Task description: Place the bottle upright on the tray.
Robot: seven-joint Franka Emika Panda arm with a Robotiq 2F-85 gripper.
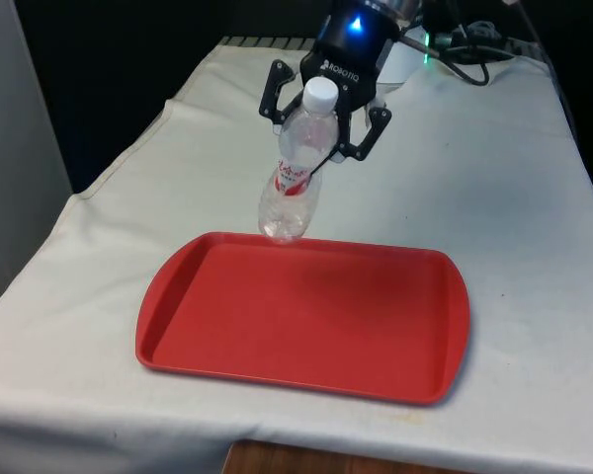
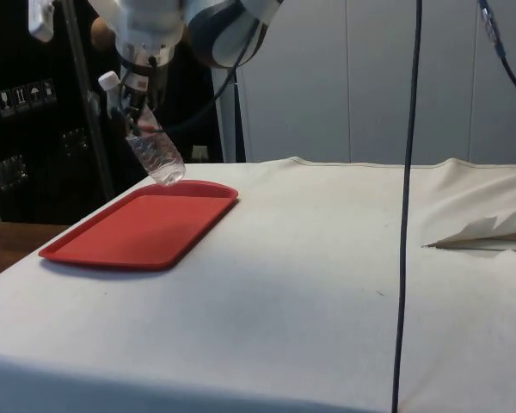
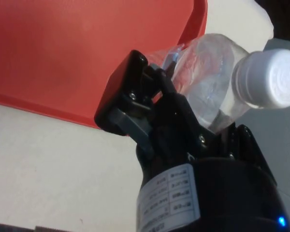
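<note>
front view: the gripper [image 1: 324, 133] holds a clear bottle [image 1: 295, 178] with a white cap [image 1: 320, 95] and a red-and-white label [image 1: 292, 180], its fingers clamped on the bottle's upper half. the bottle is tilted, cap towards the camera side and slightly to the front view's right, base over the far rim of the red tray [image 1: 306, 316]. whether the base touches the rim cannot be told. the tray lies flat on the white cloth [image 1: 494, 197]. side view: the bottle [image 2: 151, 146] hangs slanted in the gripper [image 2: 131, 107], base just above the tray [image 2: 142, 228] edge nearest the robot, cap [image 2: 109, 81] uppermost. wrist view: one finger [image 3: 130, 104] presses the bottle [image 3: 208, 77] beside the cap [image 3: 268, 79].
</note>
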